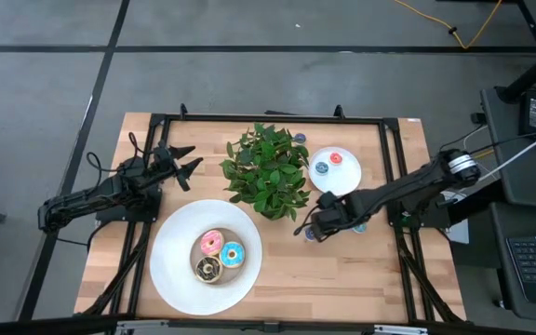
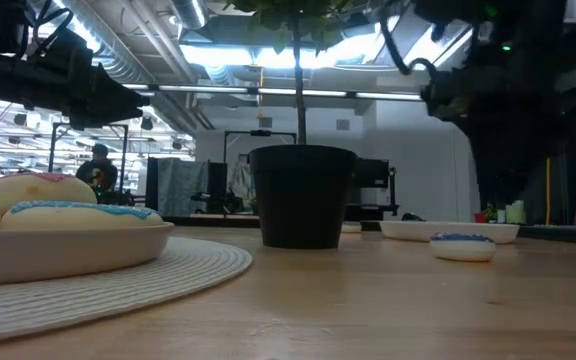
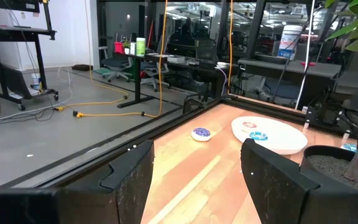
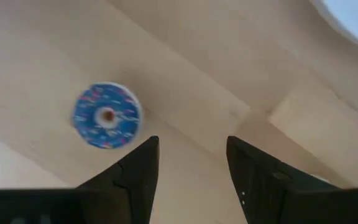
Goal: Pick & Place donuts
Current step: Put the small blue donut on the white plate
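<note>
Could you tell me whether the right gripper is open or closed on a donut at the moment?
Open and empty: the right gripper shows bare table between its fingers, and the small blue donut lies flat beside them, untouched.

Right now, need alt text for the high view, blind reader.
Overhead: a large white plate holds pink, light-blue and chocolate donuts. The right end effector hovers open beside a potted plant; the left end effector waits open at the table's left.

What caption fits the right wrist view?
Right gripper, fingers open and empty, hovers above the wooden table beside a tiny blue sprinkled donut.
</note>
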Robot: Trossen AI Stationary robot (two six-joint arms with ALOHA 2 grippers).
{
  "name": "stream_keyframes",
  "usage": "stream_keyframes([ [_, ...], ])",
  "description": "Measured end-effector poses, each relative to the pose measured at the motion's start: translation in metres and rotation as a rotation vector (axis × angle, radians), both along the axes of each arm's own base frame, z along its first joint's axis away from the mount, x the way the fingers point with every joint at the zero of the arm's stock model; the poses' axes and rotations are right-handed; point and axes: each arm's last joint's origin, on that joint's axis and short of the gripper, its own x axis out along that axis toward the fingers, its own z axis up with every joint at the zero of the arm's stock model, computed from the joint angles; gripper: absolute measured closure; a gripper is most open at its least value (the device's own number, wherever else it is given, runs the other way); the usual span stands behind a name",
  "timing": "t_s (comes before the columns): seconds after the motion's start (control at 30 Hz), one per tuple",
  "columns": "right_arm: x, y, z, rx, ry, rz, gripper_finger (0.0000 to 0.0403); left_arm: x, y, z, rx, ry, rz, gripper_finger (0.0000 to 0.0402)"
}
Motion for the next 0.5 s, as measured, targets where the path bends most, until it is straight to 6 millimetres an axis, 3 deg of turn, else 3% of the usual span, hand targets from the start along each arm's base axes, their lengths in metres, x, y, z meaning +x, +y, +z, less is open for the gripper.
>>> stream_keyframes([
  [0.27, 0.032, 0.008, -0.002, -0.018, -0.012, 0.077, 0.0214, 0.0, 0.0, 0.0, 0.0, 0.0, 0.0, 0.0169],
  [0.5, 0.047, 0.012, -0.01, -0.021, -0.004, 0.084, 0.0214, 0.0, 0.0, 0.0, 0.0, 0.0, 0.0, 0.0169],
])
